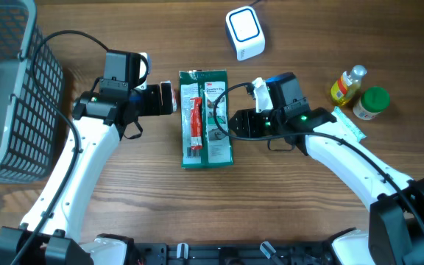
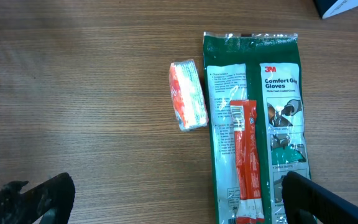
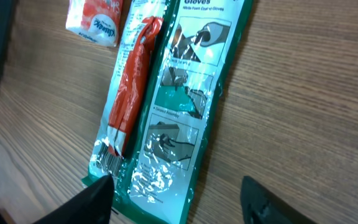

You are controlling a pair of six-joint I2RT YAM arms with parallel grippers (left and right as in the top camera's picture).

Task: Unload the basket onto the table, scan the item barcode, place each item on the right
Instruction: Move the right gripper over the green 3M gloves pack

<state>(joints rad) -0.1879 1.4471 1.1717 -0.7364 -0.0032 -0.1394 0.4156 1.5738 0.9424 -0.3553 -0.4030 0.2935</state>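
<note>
A green glove package (image 1: 206, 118) lies flat on the wooden table with a red tube-like pack (image 1: 195, 121) on top of it. Printed barcodes show on the package's end (image 3: 107, 160) and on the red pack (image 2: 237, 112). A white scanner (image 1: 244, 33) sits at the back. My left gripper (image 1: 172, 99) hovers at the package's left edge, open with nothing between its fingers (image 2: 33, 199). My right gripper (image 1: 234, 124) is at the package's right edge, open, its jaws above the table just right of the package.
A small orange-and-white tissue pack (image 2: 188, 94) lies just left of the package. A grey wire basket (image 1: 9, 88) stands at the far left. A yellow bottle (image 1: 348, 85) and a green-lidded jar (image 1: 372, 103) stand at the right.
</note>
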